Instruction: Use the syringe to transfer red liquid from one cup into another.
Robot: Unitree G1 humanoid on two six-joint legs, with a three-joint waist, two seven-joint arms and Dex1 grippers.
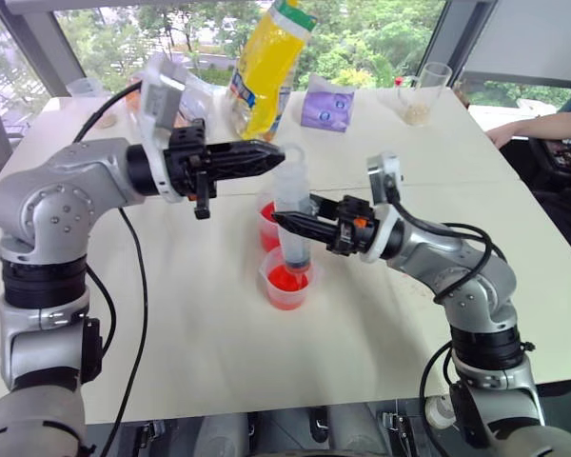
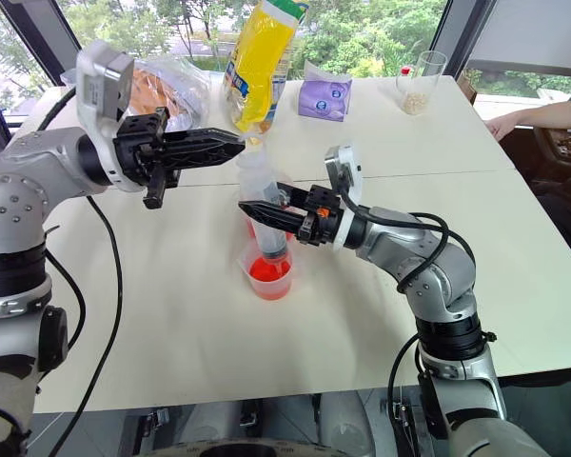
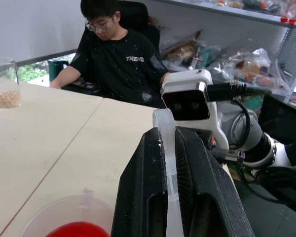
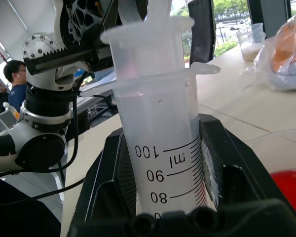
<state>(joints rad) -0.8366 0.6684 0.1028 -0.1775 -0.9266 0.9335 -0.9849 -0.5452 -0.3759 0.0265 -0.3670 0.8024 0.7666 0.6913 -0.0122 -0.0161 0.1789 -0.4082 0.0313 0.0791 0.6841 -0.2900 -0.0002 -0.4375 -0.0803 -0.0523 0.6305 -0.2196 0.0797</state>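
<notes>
a: what's on the left?
b: the left gripper (image 1: 278, 152) is clenched on the plunger ring (image 3: 164, 129).
a: and rightwards?
b: the syringe (image 1: 292, 205) stands upright, tip in the smaller cup (image 1: 287, 283) of red liquid (image 1: 286, 278), barrel clamped by the right gripper (image 1: 282, 219); the beaker (image 1: 265, 221) is just behind.

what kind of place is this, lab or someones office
Most likely a robotics lab or office workspace: pale tables by large windows, cluttered storage shelves, and a seated person nearby.
</notes>
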